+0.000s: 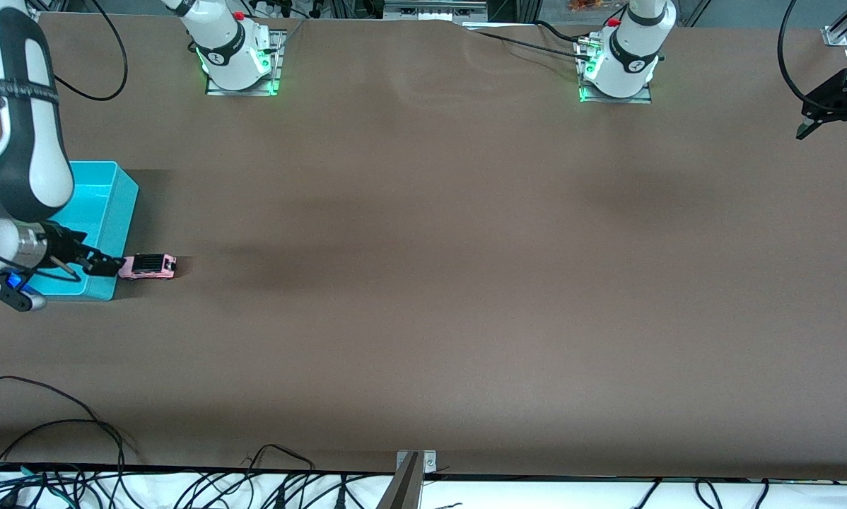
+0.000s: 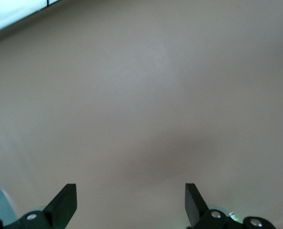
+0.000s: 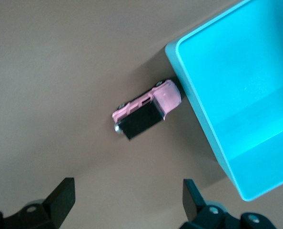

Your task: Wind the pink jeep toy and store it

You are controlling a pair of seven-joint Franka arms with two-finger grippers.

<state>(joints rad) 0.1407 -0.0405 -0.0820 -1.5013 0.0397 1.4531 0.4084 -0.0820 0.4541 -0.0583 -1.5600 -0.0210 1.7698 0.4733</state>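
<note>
Where bin ends, one pink jeep toy (image 1: 148, 266)

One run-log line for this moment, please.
tiny pink jeep toy: on table beside turquoise bin | right gripper: open, over it | left gripper: open, waiting

Turquoise bin (image 1: 123, 205) sits on brown table (image 1: 423, 283) at right arm's end. Black cables (image 1: 56, 438) trail along table's near edge.

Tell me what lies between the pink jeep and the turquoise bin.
Nothing: the pink jeep sits right beside the turquoise bin wall, on bare table, clearest in the right wrist view.
</note>
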